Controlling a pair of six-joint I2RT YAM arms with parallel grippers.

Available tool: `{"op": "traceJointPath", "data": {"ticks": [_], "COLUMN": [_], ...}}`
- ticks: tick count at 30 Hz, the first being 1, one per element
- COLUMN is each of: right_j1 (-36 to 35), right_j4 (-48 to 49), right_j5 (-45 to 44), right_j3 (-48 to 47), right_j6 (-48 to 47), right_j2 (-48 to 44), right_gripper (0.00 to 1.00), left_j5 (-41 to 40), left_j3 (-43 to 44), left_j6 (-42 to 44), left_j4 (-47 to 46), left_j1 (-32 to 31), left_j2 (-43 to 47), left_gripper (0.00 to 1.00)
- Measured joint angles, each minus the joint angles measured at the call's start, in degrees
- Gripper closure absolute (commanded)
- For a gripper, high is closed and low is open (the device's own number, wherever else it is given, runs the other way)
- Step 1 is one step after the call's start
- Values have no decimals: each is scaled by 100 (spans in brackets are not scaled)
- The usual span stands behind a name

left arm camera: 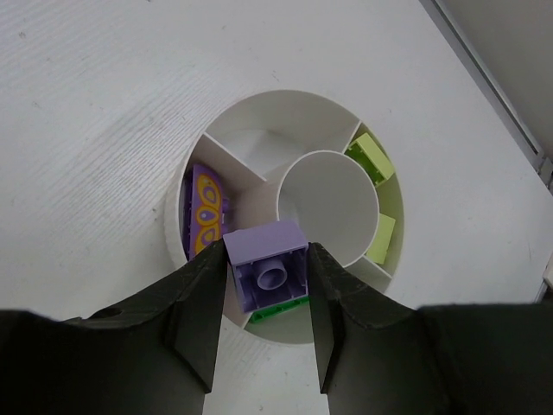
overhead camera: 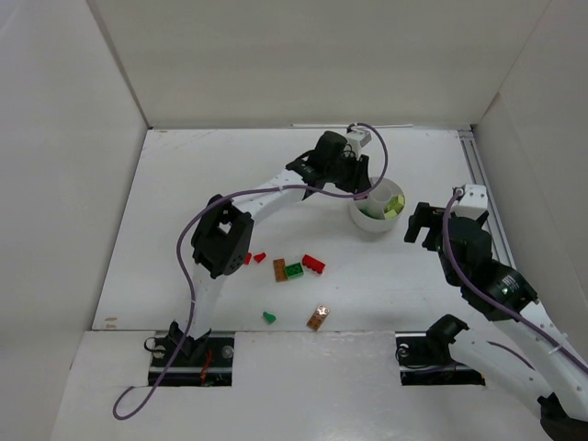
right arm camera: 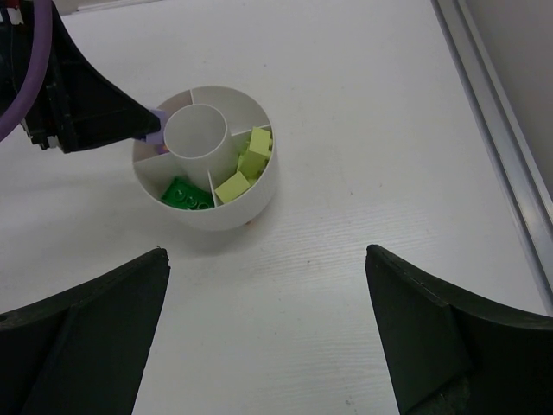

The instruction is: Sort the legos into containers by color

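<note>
While in jaws, purple brick (left arm camera: 270, 268) (hollow underside showing)

purple lego (left arm camera: 270, 268): held over dish (left arm camera: 251, 138) | loose legos (overhead camera: 293, 270): left of dish

A robotics laboratory test cell is indicated, rather than a home or a shop. A white bench (overhead camera: 184, 184) is boxed in on three sides by plain white panels (overhead camera: 303, 64). A left arm (overhead camera: 266, 197) and a right arm (overhead camera: 478, 262) are bolted to black base plates (overhead camera: 188, 354) at the near edge, and a purple cable (overhead camera: 188, 241) is looped openly along the left one. A metal rail (overhead camera: 478, 184) is run along the right side of the bench. Only trial props are laid out: small toy bricks (overhead camera: 294, 269) and a divided white dish (overhead camera: 377, 220), over which a lilac brick (left arm camera: 275, 275) is gripped in the left claw (left arm camera: 268, 259).
</note>
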State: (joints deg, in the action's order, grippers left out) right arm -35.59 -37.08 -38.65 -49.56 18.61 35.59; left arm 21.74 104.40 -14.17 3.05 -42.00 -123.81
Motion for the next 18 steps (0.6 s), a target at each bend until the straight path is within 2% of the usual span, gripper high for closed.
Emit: {"op": "traceJointPath", "data": {"ticks": [2, 6, 14, 16, 18], "right_j1": [0, 0, 0, 2, 4], "right_j4": [-2, -2, -2, 4, 42], "right_j5": [0, -2, -4, 11, 107], "right_j3": [0, 0, 0, 0, 0], "right_j6": [0, 0, 0, -59, -210], "right_j2": [0, 0, -63, -105, -111], "right_gripper": [0, 0, 0, 0, 0], "left_j5": [44, 105, 133, 138, 144], "left_j3": [0, 0, -4, -66, -264], "left_j6": [17, 31, 24, 22, 2], "left_j4": [-9, 0, 2, -17, -17], "left_j1": [4, 4, 4, 11, 42], "left_j2": [0, 0, 13, 92, 310], "left_gripper": [48, 31, 30, 27, 20]}}
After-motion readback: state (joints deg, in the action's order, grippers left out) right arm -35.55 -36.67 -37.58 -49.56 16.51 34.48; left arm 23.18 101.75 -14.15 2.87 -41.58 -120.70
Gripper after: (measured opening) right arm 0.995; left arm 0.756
